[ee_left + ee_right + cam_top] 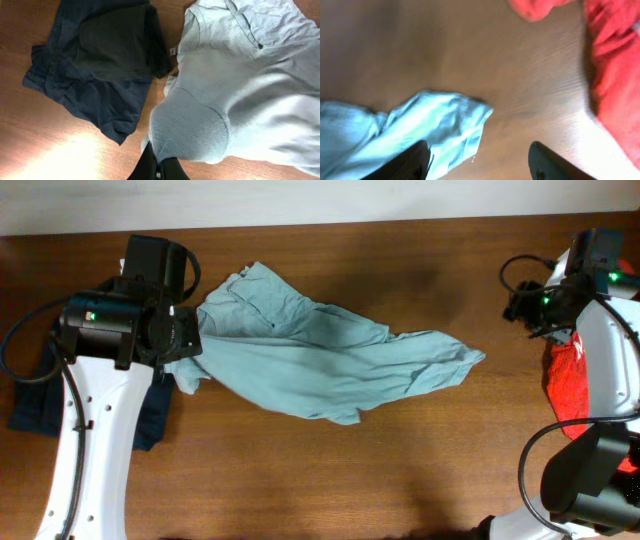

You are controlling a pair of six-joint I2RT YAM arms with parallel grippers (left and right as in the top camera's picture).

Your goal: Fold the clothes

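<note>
teal T-shirt (310, 360) crumpled mid-frame on table (400, 470), left pincer (159, 167) clamped on its left edge, right pincer (479, 150) apart, empty, navy garment (100, 65) far left, red shirt (615, 75) far right

The T-shirt (310, 360) is plain pale teal, the garment (95, 65) navy, the cloth (615, 65) red.

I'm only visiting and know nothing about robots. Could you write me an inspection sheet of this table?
Surface: brown wooden table.
Job's things: pale teal T-shirt, crumpled and unfolded, mid-table.
Clutter: dark navy garment by the left arm; red garment by the right arm.
Grippers: left gripper, jaws shut on a bunch of the T-shirt; right gripper, jaws open, at the shirt's far corner.
Cables: black cables looping by both arms.
Surroundings: pale strip beyond the table's far edge.
</note>
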